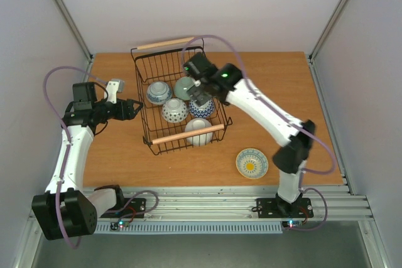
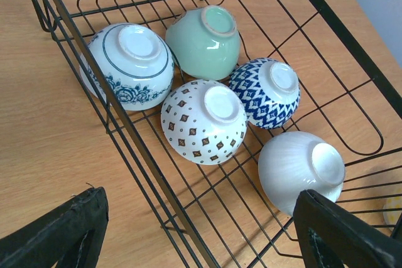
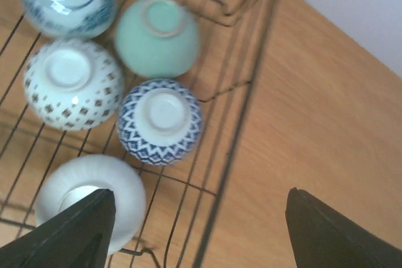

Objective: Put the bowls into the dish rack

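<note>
You are holding your left gripper (image 1: 135, 110) and right gripper (image 1: 200, 98) with fingers (image 3: 69, 230) spread and empty, five bowls (image 2: 204, 120) sitting in the dish rack (image 1: 188, 134) under the right one, the yellow bowl (image 1: 252, 163) waiting outside.

Wooden bench (image 1: 125, 155) beneath left claw (image 1: 134, 110) and right claw (image 1: 200, 97); pale walls (image 1: 220, 4) beyond and flanking both; evenly lit.

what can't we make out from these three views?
- Insides of the five racked bowls: all upside down in the dish rack, every view.
- Outside of the yellow-centred bowl: top view shows only its inside; left wrist view cuts it at the right edge.
- White bowl: partly behind the wooden handle in the top view, behind a black finger in the left wrist view.
- Right wrist view: blurred, fine pattern lost.
</note>
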